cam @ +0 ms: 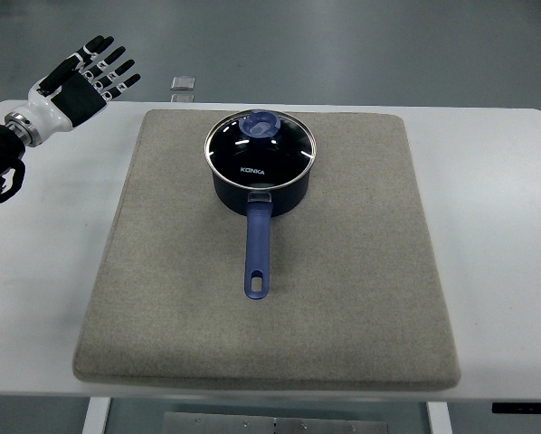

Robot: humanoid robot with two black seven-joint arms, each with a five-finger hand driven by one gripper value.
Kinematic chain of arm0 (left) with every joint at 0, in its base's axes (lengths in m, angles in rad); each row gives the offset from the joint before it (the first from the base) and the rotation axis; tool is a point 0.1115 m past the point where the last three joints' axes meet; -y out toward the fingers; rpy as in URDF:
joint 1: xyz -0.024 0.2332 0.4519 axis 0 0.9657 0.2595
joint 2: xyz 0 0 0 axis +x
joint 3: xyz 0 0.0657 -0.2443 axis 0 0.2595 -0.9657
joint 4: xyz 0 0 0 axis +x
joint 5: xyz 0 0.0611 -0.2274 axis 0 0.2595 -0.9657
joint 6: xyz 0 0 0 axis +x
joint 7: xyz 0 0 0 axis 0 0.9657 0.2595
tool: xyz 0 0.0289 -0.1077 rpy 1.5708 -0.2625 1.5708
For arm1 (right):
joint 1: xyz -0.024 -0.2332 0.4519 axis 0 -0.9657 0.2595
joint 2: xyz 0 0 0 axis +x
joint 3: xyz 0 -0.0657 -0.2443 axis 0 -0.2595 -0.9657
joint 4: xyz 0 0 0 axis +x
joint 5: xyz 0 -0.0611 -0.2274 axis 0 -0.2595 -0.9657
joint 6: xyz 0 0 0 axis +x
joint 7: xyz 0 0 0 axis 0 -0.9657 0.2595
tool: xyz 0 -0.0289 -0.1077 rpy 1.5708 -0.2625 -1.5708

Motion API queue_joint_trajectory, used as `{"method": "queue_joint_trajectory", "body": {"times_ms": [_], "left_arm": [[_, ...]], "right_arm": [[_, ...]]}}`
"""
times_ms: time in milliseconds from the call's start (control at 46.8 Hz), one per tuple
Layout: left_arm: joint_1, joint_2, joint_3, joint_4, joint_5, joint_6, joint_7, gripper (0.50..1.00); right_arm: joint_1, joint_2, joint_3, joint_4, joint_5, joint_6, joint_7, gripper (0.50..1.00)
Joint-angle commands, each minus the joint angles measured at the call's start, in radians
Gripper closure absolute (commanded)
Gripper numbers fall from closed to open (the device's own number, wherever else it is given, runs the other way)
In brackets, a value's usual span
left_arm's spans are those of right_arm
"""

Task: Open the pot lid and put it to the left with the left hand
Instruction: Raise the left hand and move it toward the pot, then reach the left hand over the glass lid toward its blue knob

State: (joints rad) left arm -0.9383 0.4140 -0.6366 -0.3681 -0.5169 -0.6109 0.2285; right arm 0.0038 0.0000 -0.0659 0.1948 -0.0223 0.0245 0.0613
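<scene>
Right of the left hand and a little nearer the robot, the white desk carries a grey felt mat, and on it sits a dark blue saucepan under a round glass lid with a blue knob. The hand hovers well apart, fingers spread wide, holding nothing. Likely risks: a loose pinch lets the small knob slip, or an off-centre pull drags the saucepan by its long handle.
</scene>
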Motion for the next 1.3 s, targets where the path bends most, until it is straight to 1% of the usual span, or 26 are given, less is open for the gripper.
{"method": "queue_joint_trajectory", "body": {"times_ms": [0, 214, 342, 385, 556, 663, 812, 855, 1026, 1133, 1219, 1283], "left_arm": [[-0.001, 0.000, -0.002, 0.000, 0.000, 0.000, 0.000, 0.508], [-0.007, 0.002, 0.005, 0.002, 0.018, 0.000, -0.001, 0.508], [-0.011, 0.002, -0.005, -0.002, 0.138, 0.000, -0.006, 0.510], [-0.020, 0.002, -0.011, -0.002, 0.176, 0.000, -0.017, 0.510], [-0.031, 0.002, -0.037, 0.000, 0.296, 0.000, -0.080, 0.512], [-0.053, 0.003, -0.037, -0.003, 0.431, 0.000, -0.127, 0.514], [-0.080, 0.008, -0.037, -0.008, 0.659, 0.000, -0.222, 0.514], [-0.086, 0.008, -0.037, -0.012, 0.719, 0.000, -0.241, 0.514], [-0.091, 0.017, -0.040, -0.049, 0.934, 0.000, -0.281, 0.514], [-0.094, 0.029, -0.041, -0.077, 1.050, 0.000, -0.325, 0.514], [-0.117, 0.054, -0.040, -0.129, 1.182, 0.000, -0.353, 0.514], [-0.135, 0.068, -0.041, -0.149, 1.261, 0.000, -0.383, 0.516]], "right_arm": [[0.001, 0.000, 0.000, 0.000, 0.001, 0.000, 0.000, 0.583], [0.001, 0.000, 0.000, 0.000, 0.001, 0.000, 0.000, 0.583], [0.001, 0.000, 0.000, 0.000, -0.001, 0.000, 0.000, 0.583], [0.001, 0.000, 0.000, 0.000, -0.001, 0.000, 0.000, 0.583], [0.001, 0.000, 0.000, 0.000, 0.001, 0.000, 0.000, 0.583], [0.001, 0.000, 0.000, 0.000, -0.001, 0.000, 0.000, 0.583], [0.001, 0.000, 0.000, 0.000, 0.001, 0.000, -0.002, 0.583], [0.001, 0.000, 0.000, 0.000, 0.001, 0.000, 0.000, 0.583], [0.001, 0.000, 0.000, 0.000, -0.001, 0.000, 0.000, 0.583], [0.001, 0.000, 0.000, 0.000, 0.001, 0.000, 0.000, 0.583], [0.001, 0.000, 0.000, 0.000, -0.001, 0.000, 0.000, 0.583], [0.001, 0.000, 0.000, 0.000, 0.001, 0.000, 0.000, 0.583]]}}
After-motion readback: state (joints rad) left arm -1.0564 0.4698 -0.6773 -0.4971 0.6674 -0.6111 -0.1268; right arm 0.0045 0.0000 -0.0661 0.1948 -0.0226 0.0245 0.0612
